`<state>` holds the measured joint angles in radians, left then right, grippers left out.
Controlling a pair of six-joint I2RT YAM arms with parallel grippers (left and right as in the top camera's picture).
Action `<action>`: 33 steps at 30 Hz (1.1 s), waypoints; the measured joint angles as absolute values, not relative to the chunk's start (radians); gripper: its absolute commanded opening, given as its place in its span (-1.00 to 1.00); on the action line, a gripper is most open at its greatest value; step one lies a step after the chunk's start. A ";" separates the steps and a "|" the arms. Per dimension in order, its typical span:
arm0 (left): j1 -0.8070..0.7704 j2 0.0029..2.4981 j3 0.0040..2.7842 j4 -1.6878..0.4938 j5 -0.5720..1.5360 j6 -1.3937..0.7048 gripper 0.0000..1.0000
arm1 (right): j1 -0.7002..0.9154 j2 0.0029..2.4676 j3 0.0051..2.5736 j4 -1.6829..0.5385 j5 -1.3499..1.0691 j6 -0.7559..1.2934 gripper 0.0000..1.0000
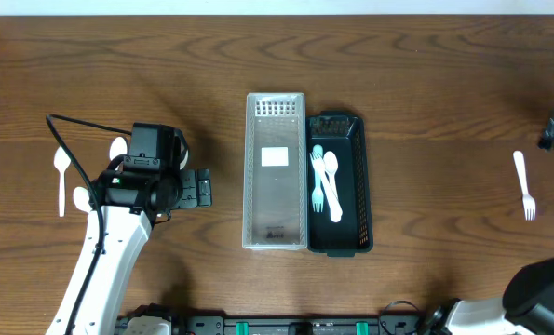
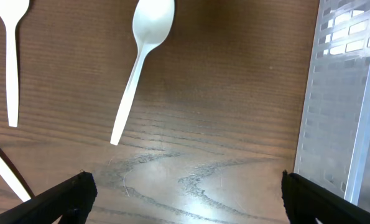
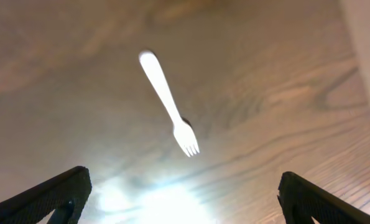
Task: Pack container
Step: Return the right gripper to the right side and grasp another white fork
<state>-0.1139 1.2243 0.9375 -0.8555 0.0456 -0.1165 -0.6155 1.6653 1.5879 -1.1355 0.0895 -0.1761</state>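
Tabletop (image 1: 425,74): dark brown wood grain, glossy, with glare patch in right wrist view. Pale strip beyond far edge; rest of room unseen.

Clear bin (image 1: 275,130) at centre. Black basket (image 1: 360,186) against its right side, pale utensils (image 1: 325,181) inside.

White patch (image 1: 275,156) on bin floor, no legible writing. Small dark print (image 1: 275,233) near front end, unreadable.

Left hand (image 2: 188,183) spread wide, holding nothing, left of bin, two white spoons (image 2: 144,56) ahead.

Right hand (image 3: 185,177) spread wide, white fork (image 3: 170,104) loose on wood ahead.
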 measured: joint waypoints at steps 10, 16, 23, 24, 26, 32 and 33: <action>-0.114 1.224 0.937 -0.855 0.046 -0.117 0.96 | -0.740 1.783 1.442 -0.998 0.041 -0.300 0.98; -0.114 1.224 0.937 -0.855 0.046 -0.117 0.96 | -0.745 1.838 1.414 -0.984 0.037 -0.381 0.88; -0.114 1.224 0.937 -0.832 0.046 -0.117 0.96 | -0.745 1.942 1.412 -0.971 0.033 -0.426 0.87; -0.114 1.224 0.937 -0.829 0.046 -0.117 0.96 | -0.745 1.956 1.412 -0.971 0.033 -0.429 0.86; -0.114 1.224 0.937 -0.826 0.046 -0.117 0.96 | -0.745 1.989 1.412 -0.970 0.033 -0.436 0.84; -0.114 1.224 0.937 -0.826 0.046 -0.117 0.96 | -0.745 2.052 1.409 -0.959 0.033 -0.452 0.81; -0.114 1.224 0.937 -0.826 0.046 -0.117 0.96 | -0.745 2.056 1.409 -0.955 0.034 -0.454 0.79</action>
